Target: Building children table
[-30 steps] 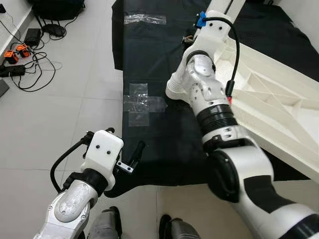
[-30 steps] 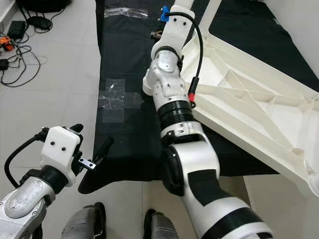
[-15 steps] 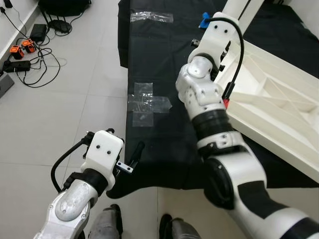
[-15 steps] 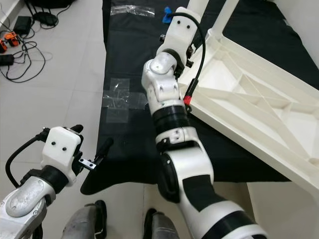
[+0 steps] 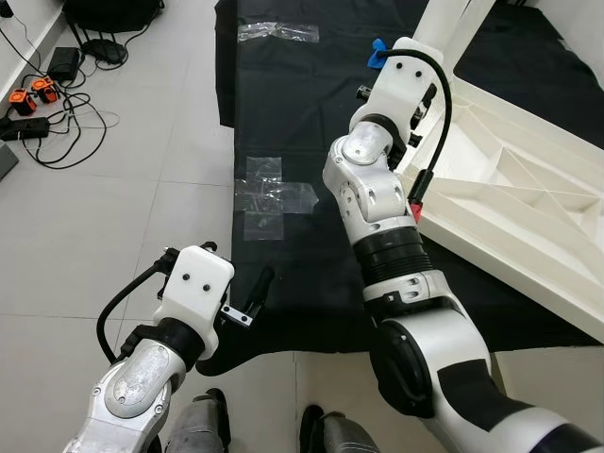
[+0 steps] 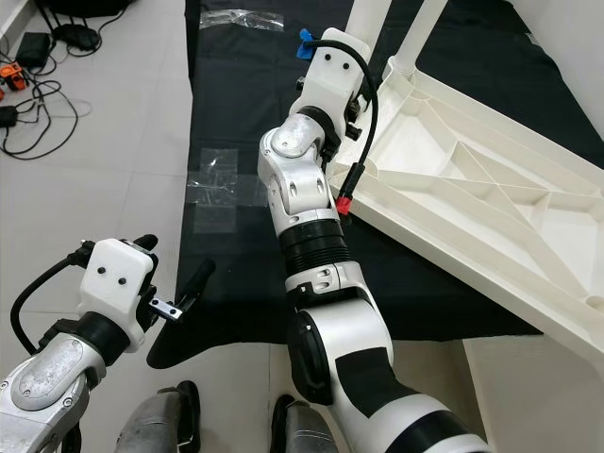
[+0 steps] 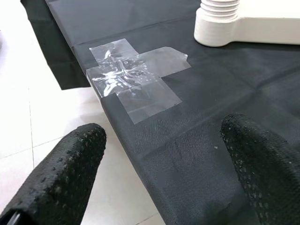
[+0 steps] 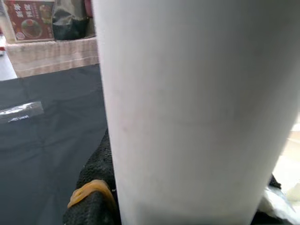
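A black cloth [image 5: 302, 123] is spread over a raised table above the tiled floor [image 5: 123, 217], and on it lies the white plastic children table [image 6: 491, 198] turned upside down, with a white table leg [image 6: 370, 21] standing up at its corner. The right gripper [image 8: 197, 206] is at this leg with its fingers [image 8: 93, 197] closed around it, while the left gripper [image 7: 164, 173] hangs low over the near edge of the cloth with its fingers [image 7: 61, 164] wide open and holding nothing. Smaller things are a cross of clear tape [image 7: 133, 77] on the cloth and black cables [image 5: 57, 123] on the floor at the left; a red printed package in the right wrist view has writing too small to read.
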You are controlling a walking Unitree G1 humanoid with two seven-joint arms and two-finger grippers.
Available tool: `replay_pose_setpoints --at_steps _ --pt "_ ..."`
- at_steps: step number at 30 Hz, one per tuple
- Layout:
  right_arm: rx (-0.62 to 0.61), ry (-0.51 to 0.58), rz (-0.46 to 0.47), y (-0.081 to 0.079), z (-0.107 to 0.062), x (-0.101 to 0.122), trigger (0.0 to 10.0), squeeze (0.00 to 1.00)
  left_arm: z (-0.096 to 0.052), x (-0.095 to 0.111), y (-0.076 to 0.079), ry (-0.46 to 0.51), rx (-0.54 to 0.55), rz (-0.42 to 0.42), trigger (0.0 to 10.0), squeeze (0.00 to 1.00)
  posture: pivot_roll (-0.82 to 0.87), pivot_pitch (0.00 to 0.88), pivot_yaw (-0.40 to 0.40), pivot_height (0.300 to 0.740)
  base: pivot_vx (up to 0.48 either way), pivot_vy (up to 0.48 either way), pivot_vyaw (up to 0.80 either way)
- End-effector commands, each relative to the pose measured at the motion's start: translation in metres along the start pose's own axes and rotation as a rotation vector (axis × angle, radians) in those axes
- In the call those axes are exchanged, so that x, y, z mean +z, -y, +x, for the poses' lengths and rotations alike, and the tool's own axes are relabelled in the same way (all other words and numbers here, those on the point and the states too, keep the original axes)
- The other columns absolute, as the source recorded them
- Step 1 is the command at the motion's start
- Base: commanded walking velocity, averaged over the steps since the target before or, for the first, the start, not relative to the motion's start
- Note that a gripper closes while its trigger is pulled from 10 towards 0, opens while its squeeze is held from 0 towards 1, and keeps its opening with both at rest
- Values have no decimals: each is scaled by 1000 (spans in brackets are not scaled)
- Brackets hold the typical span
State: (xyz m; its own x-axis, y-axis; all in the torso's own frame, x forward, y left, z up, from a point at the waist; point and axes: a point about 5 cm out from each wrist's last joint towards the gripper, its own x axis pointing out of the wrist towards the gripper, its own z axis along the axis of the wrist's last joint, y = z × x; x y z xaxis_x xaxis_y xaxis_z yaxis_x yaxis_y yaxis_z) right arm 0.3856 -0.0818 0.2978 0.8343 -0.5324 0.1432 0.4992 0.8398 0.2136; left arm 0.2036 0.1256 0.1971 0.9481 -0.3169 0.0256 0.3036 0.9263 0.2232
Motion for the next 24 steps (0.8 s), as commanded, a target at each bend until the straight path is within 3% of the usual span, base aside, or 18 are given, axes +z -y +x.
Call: replay_pose_setpoints --at_steps 1,7,10,15,24 --pt "-38 -263 -73 18 0 -55 10000 0 -1 -4 2 -15 -13 3 10000 0 96 280 -133 740 0 0 0" --pt "-125 -257 -68 30 7 -55 10000 0 0 -4 2 -13 -13 3 10000 0 98 283 -131 740 0 0 0" --pt "-189 -182 -107 39 9 -55 10000 0 0 -4 1 -12 -13 5 10000 0 97 284 -131 740 0 0 0" --pt "-226 -188 -76 48 9 -63 10000 0 1 -3 1 -9 -14 7 10000 0 100 285 -127 740 0 0 0" --pt "-262 -190 -108 51 10 -63 10000 0 1 -3 3 -9 -17 3 10000 0 97 284 -126 740 0 0 0"
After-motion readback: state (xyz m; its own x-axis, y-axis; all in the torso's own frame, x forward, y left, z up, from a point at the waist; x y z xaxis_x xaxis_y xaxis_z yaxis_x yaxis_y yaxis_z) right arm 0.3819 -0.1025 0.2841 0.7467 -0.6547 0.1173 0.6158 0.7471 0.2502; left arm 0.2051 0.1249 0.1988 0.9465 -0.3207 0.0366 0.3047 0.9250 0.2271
